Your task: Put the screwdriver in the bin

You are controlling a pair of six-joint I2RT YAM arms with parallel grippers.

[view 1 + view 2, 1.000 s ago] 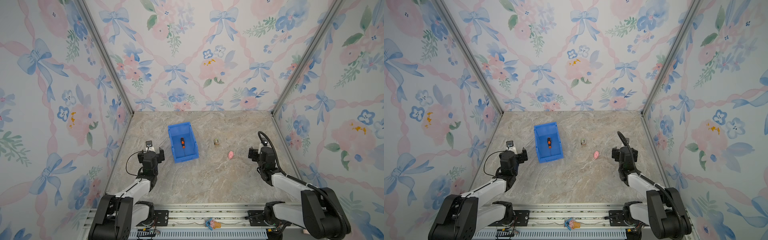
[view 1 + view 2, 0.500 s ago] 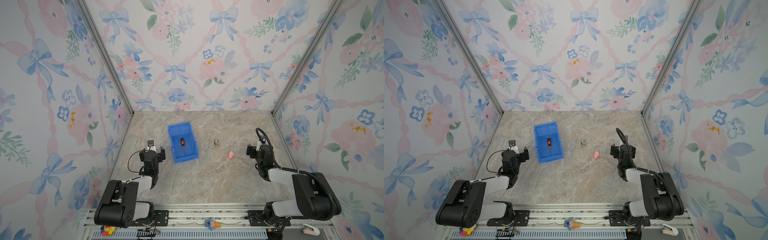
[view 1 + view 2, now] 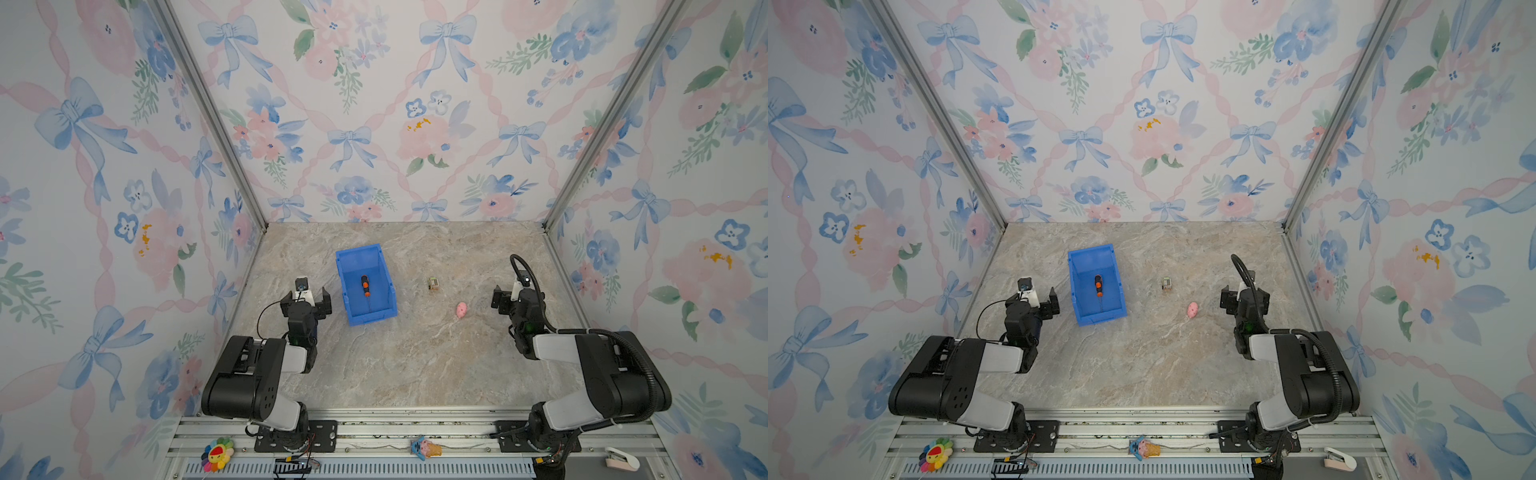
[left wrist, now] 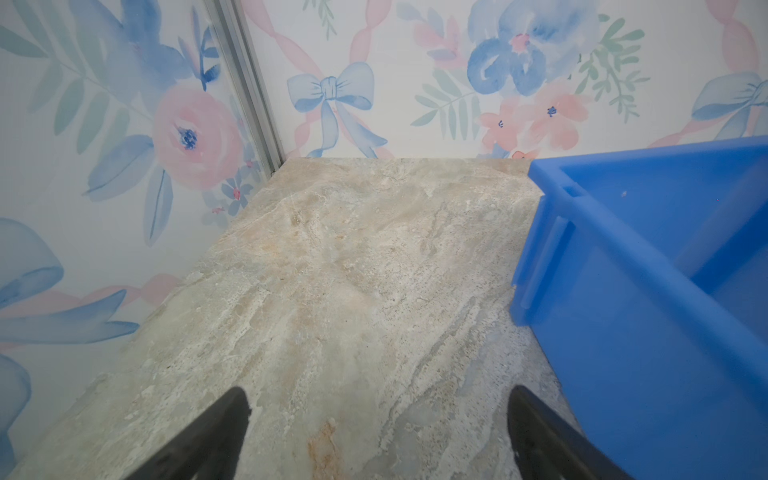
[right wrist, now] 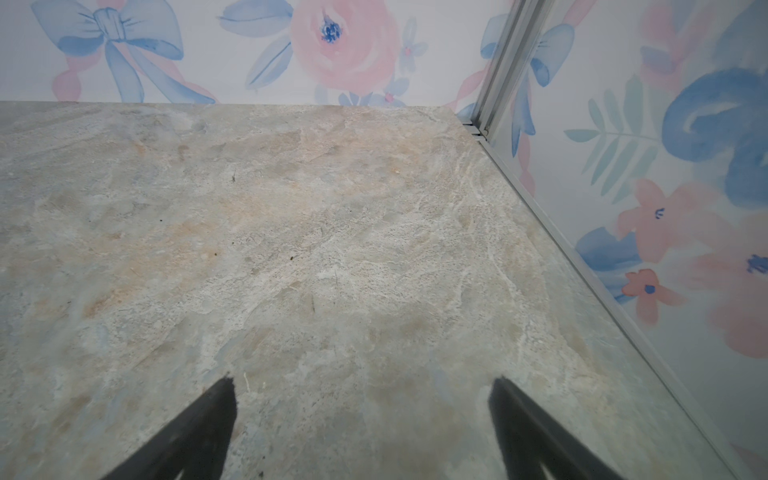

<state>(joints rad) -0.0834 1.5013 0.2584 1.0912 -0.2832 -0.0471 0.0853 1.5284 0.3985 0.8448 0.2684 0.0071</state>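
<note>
Screwdriver (image 3: 365, 286) lies inside bin (image 3: 371, 318), flat on floor, orange-black handle toward upper frame, shaft toward low front wall. Bin sits left of centre in both top views. Left gripper (image 3: 306, 298) just left of bin, jaws wide apart, empty. Right gripper (image 5: 361, 384) at right side, jaws spread over bare table (image 5: 316, 232), holding nothing. Pink toy (image 3: 461, 309) between bin and right gripper.

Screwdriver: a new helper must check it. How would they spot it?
Find the blue bin left of centre on the marbled table. The screwdriver lies on its floor. Its orange-and-black handle sets it apart from the pink toy lying outside.
</note>
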